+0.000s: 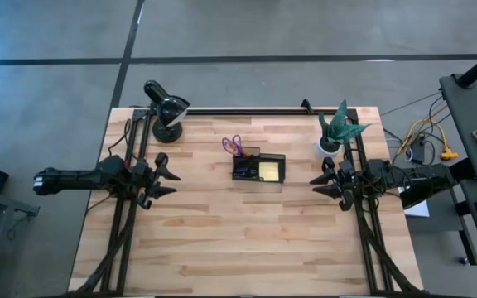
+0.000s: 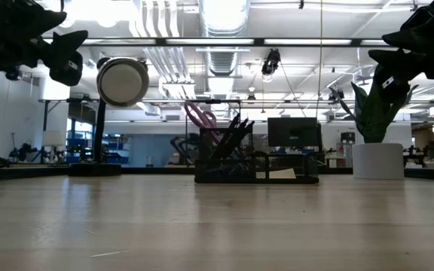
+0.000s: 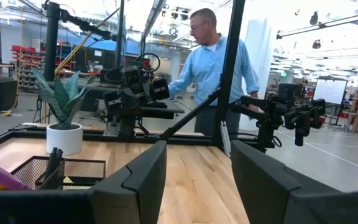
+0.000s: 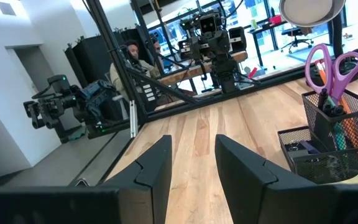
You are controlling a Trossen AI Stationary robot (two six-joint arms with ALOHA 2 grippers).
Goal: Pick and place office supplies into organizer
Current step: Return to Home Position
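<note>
A: Where is the left hand (image 1: pixel 166 180)?

B: It hangs above the left side of the desk (image 1: pixel 222 248), well apart from the organizer (image 1: pixel 259 168). It is released and grasps nothing. In its wrist view the 2 fingers (image 3: pixel 143 180) stand parted, with bare wood between them.

A: And the right hand (image 1: pixel 320 182)?

B: It is opposite, above the right side, near the potted plant (image 1: pixel 338 128). It is also released and empty, and its 2 fingers (image 4: pixel 157 165) are apart in its own wrist view.

A: The organizer?

B: It is a black mesh box between the 2 hands, near the middle of the desk and slightly toward the far edge. The purple-handled scissors (image 1: pixel 233 146) stand handles-up in its taller part, on the lamp side. Dark pens (image 2: pixel 236 129) lean beside them. The yellow sticky-note pad (image 1: pixel 269 172) lies in the lower part, toward the plant.

A: Anything else?

B: A black desk lamp (image 1: pixel 166 108) stands at the far left corner. In the left wrist view, a person in a blue shirt (image 3: pixel 213 62) stands beyond the desk.
</note>
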